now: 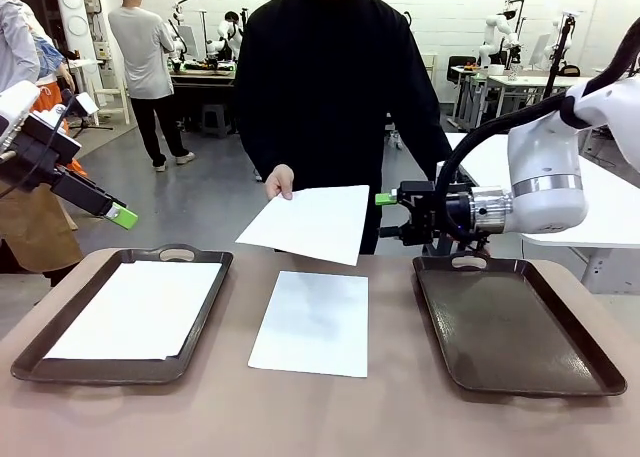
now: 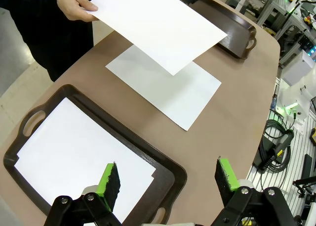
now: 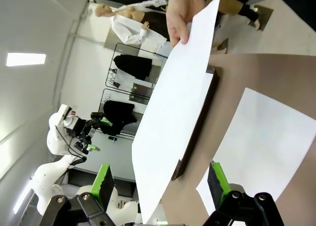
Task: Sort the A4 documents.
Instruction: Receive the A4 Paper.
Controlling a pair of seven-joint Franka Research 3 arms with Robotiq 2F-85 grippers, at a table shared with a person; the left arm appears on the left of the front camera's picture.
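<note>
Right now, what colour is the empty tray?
The tray is dark brown; front view shows it best.

The front view faces the person (image 1: 330,87) across the counter (image 1: 400,417); wrist views look past the left tool (image 2: 167,169) and right tool (image 3: 159,169), sharing the held sheet (image 2: 158,28).

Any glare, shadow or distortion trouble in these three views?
Front view: even light, sharp. Left wrist view: held sheet faintly shades the table sheet. Right wrist view: rolled sideways, bright ceiling lamp, no blur.
</note>
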